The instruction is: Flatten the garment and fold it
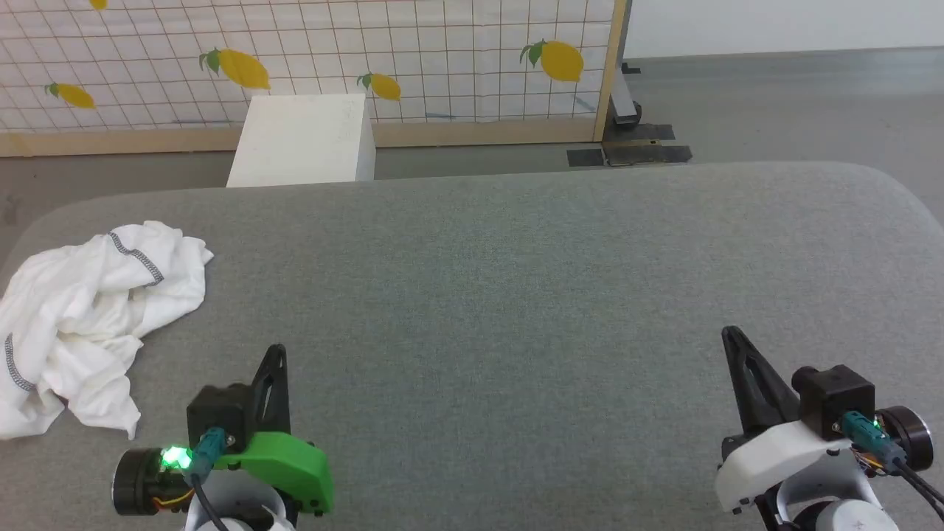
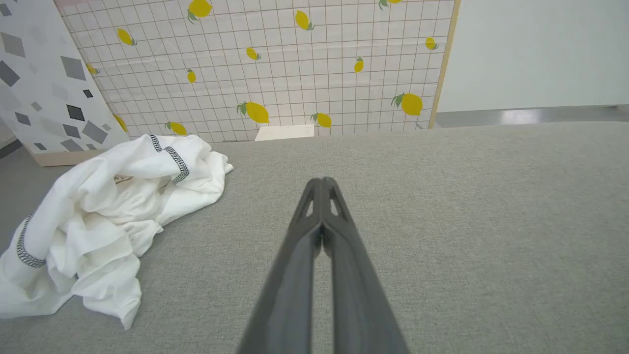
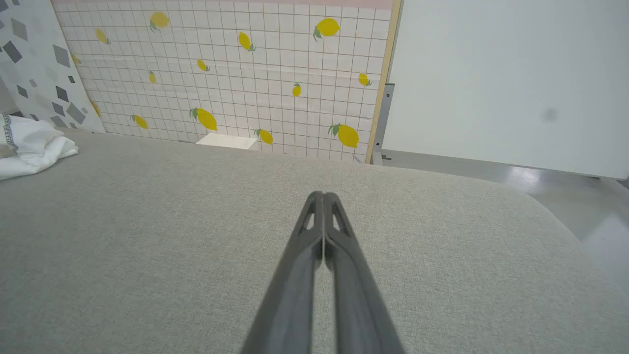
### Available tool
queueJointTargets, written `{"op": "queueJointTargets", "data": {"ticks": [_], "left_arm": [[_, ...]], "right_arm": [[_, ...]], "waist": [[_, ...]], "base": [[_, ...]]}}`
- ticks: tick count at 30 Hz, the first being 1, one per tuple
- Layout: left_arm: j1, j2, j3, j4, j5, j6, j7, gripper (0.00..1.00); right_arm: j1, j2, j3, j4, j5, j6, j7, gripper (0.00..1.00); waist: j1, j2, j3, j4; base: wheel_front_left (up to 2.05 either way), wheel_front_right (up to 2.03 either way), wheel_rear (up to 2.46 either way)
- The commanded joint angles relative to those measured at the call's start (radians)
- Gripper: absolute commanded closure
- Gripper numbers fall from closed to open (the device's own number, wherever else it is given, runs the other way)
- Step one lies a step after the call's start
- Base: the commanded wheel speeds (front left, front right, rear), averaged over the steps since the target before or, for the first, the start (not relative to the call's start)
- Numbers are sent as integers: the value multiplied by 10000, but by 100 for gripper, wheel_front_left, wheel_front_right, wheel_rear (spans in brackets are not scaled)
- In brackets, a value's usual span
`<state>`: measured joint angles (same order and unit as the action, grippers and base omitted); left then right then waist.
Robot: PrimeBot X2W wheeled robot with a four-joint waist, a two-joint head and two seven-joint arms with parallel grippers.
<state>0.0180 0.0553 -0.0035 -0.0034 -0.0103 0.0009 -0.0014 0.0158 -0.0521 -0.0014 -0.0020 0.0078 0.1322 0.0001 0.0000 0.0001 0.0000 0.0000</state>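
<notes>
I see the white shirt crumpled at the frame's left edge, near the grey tabletop's rim. My left gripper and right gripper are both pinched closed and empty. A one-sided tug might drag it off.

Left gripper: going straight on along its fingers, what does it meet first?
Way looks free: left gripper, jaws shut, points across the grey fabric tabletop; the crumpled white shirt lies off to its left. Past the far edge, probably the lemon-print panel; depth unclear.
</notes>
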Motion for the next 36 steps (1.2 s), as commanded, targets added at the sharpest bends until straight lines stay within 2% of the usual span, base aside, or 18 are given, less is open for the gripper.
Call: {"op": "queueJointTargets", "data": {"ticks": [1,12,13,36], "left_arm": [[-180,-51,35,34,103,-9,14,100],[-180,-51,35,34,103,-9,14,100],[-180,-51,35,34,103,-9,14,0],[182,-5,-155,-220,-57,294,-410,0]], "right_arm": [[-158,19,14,20,-78,-15,-1,100],[-158,19,14,20,-78,-15,-1,100],[-158,19,14,20,-78,-15,-1,0],[71,1,-473,-54,202,-1,-413,0]], "waist": [[0,-1,0,0],[0,-1,0,0],[0,-1,0,0],[0,-1,-8,42]], "base": [[0,0,0],[0,0,0],[0,0,0],[0,0,0]]}}
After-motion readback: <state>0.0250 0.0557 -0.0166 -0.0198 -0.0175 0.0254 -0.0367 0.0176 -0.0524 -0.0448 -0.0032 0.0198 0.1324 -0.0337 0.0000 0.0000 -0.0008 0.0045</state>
